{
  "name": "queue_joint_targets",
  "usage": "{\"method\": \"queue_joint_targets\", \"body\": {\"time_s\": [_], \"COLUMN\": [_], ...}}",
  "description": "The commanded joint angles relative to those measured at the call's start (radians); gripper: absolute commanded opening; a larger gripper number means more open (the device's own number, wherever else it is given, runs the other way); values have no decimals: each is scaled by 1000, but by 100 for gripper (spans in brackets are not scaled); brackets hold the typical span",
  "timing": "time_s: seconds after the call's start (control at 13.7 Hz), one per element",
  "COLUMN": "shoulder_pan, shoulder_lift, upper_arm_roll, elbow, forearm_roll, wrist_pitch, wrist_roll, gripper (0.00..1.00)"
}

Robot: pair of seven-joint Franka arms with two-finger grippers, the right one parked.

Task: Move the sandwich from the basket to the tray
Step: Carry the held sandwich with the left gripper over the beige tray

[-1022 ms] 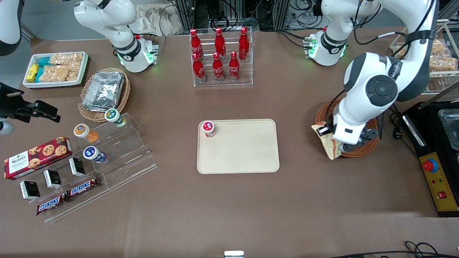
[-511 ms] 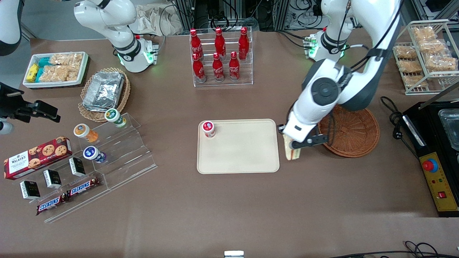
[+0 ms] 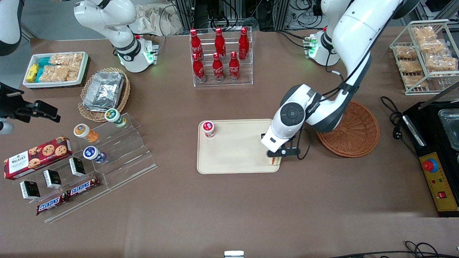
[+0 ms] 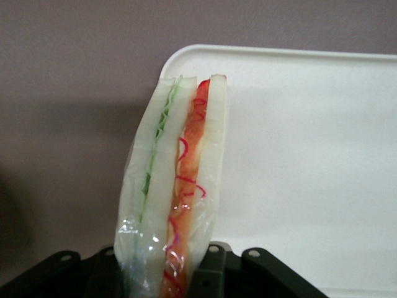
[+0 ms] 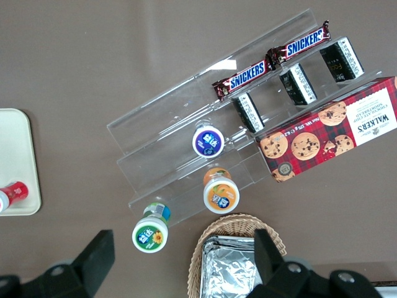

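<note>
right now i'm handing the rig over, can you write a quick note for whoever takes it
Gripper: shut on the sandwich, held on edge above the tray corner nearest the basket.
Basket: holds nothing, toward the working arm's end.
Tray: a small red-capped bottle lies at the corner toward the parked arm.
Done: sandwich picked out of the basket and carried to the tray's edge.
Left: lower it onto the tray, open, withdraw.

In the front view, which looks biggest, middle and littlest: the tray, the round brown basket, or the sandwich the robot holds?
1. Tray, biggest.
2. Basket, partly hidden by the arm.
3. Sandwich, littlest; only a sliver shows under the gripper, which holds it over the tray's corner.
</note>
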State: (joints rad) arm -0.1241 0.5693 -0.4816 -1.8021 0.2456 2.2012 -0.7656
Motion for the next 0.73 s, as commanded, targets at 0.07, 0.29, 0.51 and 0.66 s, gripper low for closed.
{"method": "queue_joint_targets", "body": {"time_s": [0.07, 0.29, 0.51, 0.66], "shoulder_pan": [-17, -65, -65, -65], "shoulder_lift": [56, 75, 86, 96], "upper_arm_roll": [0, 9, 9, 9], "elbow": [32, 41, 40, 40], "forearm_roll": [84, 101, 107, 132], "wrist_pitch": [20, 31, 35, 35], "wrist_roll": [-30, -55, -82, -109], "gripper": [34, 34, 37, 47]}}
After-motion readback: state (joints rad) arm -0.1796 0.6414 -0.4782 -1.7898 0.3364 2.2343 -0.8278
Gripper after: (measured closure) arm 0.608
